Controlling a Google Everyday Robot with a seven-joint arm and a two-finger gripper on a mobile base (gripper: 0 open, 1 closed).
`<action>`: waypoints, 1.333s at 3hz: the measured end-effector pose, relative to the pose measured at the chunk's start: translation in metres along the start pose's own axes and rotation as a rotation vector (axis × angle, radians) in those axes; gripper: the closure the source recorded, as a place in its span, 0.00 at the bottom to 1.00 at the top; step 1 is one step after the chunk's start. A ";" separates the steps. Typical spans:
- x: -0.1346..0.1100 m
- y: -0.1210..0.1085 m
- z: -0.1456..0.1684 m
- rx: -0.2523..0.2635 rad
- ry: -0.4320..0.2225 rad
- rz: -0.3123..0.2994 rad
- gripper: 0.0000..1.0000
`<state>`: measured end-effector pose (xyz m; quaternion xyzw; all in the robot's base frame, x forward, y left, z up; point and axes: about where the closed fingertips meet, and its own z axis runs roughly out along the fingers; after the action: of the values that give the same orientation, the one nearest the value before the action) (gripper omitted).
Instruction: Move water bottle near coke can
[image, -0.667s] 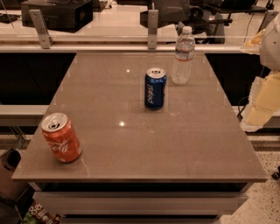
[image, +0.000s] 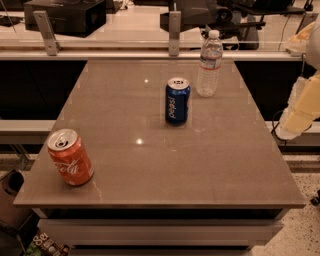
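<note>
Showing nothing moved since a moment ago: clear ribbed plastic water bottle (image: 209, 64) upright far-right on grey counter (image: 150, 170), well apart from red-orange coke can (image: 70, 157) near-left, pale robot arm (image: 302, 107) beside right edge, claw in view, open, so transfer unstarted.

- arm (image: 302, 107): cream blocky shell, white rounded end, at 3 o'clock
- upper link (image: 306, 40): pale, rounded, at 2 o'clock
- gripper: at the 3 o'clock edge, partly visible
</note>
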<state>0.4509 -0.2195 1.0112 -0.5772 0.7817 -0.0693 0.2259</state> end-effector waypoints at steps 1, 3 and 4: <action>0.005 -0.024 0.002 0.085 -0.052 0.074 0.00; 0.007 -0.080 0.029 0.234 -0.274 0.193 0.00; 0.004 -0.107 0.054 0.262 -0.411 0.246 0.00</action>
<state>0.5664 -0.2500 1.0009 -0.4457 0.7680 -0.0232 0.4593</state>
